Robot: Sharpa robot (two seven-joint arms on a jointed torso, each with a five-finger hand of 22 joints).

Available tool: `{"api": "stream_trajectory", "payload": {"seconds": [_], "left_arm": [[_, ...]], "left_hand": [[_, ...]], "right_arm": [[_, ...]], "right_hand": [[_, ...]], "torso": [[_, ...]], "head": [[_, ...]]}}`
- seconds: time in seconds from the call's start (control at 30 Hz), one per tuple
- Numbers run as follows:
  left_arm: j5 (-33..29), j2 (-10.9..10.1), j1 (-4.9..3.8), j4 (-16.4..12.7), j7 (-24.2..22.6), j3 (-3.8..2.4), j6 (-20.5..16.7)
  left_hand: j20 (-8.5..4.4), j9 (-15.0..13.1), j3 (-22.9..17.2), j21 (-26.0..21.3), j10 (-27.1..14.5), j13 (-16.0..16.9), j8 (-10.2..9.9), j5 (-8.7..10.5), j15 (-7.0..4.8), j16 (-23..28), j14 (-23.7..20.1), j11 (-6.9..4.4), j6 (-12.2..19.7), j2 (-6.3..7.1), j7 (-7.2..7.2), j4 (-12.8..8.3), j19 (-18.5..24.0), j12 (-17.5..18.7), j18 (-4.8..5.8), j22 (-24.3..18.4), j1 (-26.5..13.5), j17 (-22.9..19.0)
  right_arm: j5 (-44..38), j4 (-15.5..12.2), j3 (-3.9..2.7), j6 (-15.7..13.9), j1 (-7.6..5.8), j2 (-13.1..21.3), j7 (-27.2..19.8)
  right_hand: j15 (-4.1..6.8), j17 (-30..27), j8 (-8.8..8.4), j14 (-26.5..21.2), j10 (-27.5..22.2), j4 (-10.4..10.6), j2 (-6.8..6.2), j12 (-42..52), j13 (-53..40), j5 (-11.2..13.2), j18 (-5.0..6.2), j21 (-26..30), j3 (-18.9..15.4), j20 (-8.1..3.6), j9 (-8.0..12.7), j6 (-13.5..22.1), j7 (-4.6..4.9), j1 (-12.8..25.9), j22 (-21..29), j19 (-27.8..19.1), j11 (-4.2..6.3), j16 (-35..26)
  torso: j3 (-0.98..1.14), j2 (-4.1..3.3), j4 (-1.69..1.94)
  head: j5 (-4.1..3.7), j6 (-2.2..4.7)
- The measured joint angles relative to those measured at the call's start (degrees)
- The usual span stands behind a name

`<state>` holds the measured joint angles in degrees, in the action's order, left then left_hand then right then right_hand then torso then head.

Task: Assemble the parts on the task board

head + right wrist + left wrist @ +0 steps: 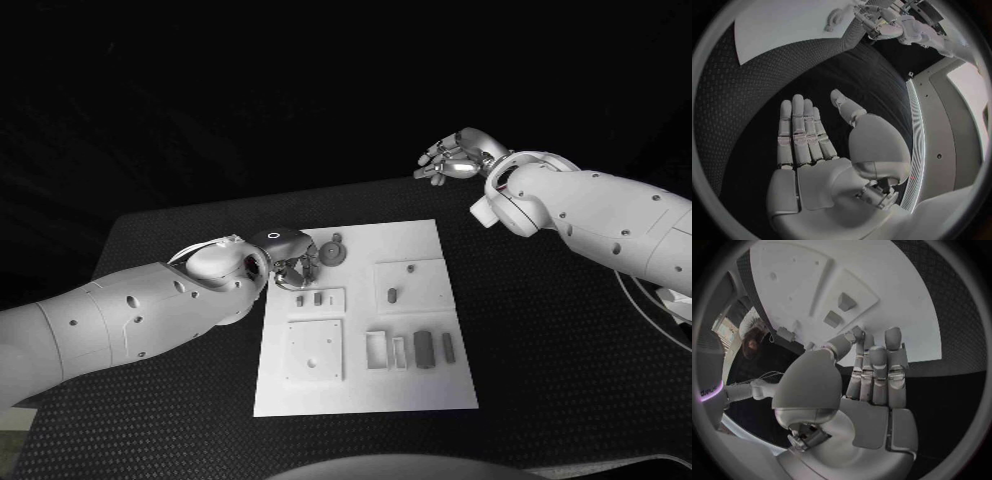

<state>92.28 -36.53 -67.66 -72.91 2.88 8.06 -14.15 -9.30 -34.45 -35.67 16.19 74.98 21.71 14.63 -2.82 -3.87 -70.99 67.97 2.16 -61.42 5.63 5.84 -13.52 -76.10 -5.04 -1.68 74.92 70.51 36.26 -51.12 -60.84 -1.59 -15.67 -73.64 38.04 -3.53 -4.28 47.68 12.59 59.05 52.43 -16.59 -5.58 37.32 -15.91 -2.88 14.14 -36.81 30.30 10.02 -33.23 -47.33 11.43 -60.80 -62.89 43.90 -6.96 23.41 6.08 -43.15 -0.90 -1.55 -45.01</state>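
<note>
With the left hand [289,262] poised, fingers closed on a small part, at the task board's [433,390] far-left corner beside the small parts [309,298] lying there, and the right hand [456,160] flat, open and idle off the bench's [173,225] far side, picking looks barely begun; next, the left must open.

Left hand [293,262] closed on a small part — right hand [457,158] flat, empty.
</note>
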Motion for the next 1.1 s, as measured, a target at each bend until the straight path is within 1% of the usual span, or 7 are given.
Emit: {"api": "stream_trajectory", "payload": {"seconds": [0.23,0.47,0.63,0.73,1.1], "left_arm": [[0.0,0.1,-0.04,0.0,0.0,0.1,0.3],[0.0,0.8,-0.03,0.7,-0.1,0.34,0.5],[0.1,1.0,-0.17,1.0,-0.1,0.55,0.5],[0.1,1.1,-0.22,1.1,-0.2,0.64,0.5],[0.5,1.2,-0.42,1.3,-0.3,0.78,1.4]], "left_hand": [[0.09,0.0,-0.2,0.0,0.0,-0.1,0.0,0.01,0.01,0.0,0.0,0.05,0.0,-0.14,0.0,-0.2,-0.1,0.0,0.01,0.0,0.0,0.0],[0.09,0.1,-0.2,0.0,0.0,0.2,0.0,-0.12,-0.1,0.0,0.3,0.08,0.0,-0.28,0.01,-0.2,-0.1,0.0,0.01,0.0,-0.2,0.0],[-0.03,0.0,-0.2,0.0,0.1,0.2,0.1,-0.13,-0.11,0.0,0.3,0.09,-0.1,-0.28,0.11,-0.2,0.0,0.0,0.01,0.0,-0.2,0.0],[-0.05,0.0,-0.2,0.0,0.1,0.1,0.1,-0.14,-0.11,0.0,0.3,0.09,-0.1,-0.28,0.12,-0.2,0.1,0.0,0.02,0.0,-0.2,0.0],[-0.13,0.0,-0.1,0.0,0.2,0.0,0.0,-0.14,-0.1,0.0,0.3,-0.05,-0.2,-0.26,0.18,-0.2,0.1,0.0,0.12,0.0,-0.1,0.0]], "right_arm": [[0.0,0.0,0.0,0.0,0.0,0.0,0.0],[0.0,0.0,0.0,0.0,0.0,0.0,0.0],[0.0,0.0,0.0,0.0,0.02,0.0,0.0],[0.0,0.0,0.0,0.0,0.02,0.0,0.0],[0.0,0.0,0.0,0.0,0.02,0.0,0.0]], "right_hand": [[0.0,0.0,0.0,0.0,0.0,0.0,0.0,0.0,0.0,0.0,0.0,0.0,0.0,0.0,0.0,0.0,0.0,0.0,0.0,0.0,0.0,0.0],[0.0,0.0,0.0,0.0,0.0,0.0,0.0,0.2,0.1,0.0,0.0,0.0,0.0,0.0,0.1,0.0,0.0,0.0,0.0,0.0,0.0,0.0],[0.0,0.0,0.0,0.0,0.0,0.0,0.0,0.2,0.1,0.0,0.0,0.0,0.0,0.0,0.0,0.0,0.0,0.0,0.0,0.0,0.0,0.0],[0.0,0.0,0.0,0.0,-0.2,0.0,0.0,0.2,0.1,0.0,0.0,0.0,0.0,0.0,0.0,0.0,0.0,0.0,0.0,0.0,0.21,0.0],[0.0,0.1,0.0,0.0,-0.2,0.0,0.0,0.2,0.1,0.0,-0.01,0.0,0.0,0.0,0.0,0.0,0.0,0.0,0.0,0.0,0.21,-0.2]], "torso": [[0.0,0.01,0.02],[0.03,-0.03,-0.02],[0.03,-0.04,-0.04],[0.03,-0.04,-0.05],[0.03,-0.02,-0.02]], "head": [[0.04,-0.04],[0.05,-0.01],[-0.04,0.01],[-0.08,-0.04],[-0.25,-0.21]]}}
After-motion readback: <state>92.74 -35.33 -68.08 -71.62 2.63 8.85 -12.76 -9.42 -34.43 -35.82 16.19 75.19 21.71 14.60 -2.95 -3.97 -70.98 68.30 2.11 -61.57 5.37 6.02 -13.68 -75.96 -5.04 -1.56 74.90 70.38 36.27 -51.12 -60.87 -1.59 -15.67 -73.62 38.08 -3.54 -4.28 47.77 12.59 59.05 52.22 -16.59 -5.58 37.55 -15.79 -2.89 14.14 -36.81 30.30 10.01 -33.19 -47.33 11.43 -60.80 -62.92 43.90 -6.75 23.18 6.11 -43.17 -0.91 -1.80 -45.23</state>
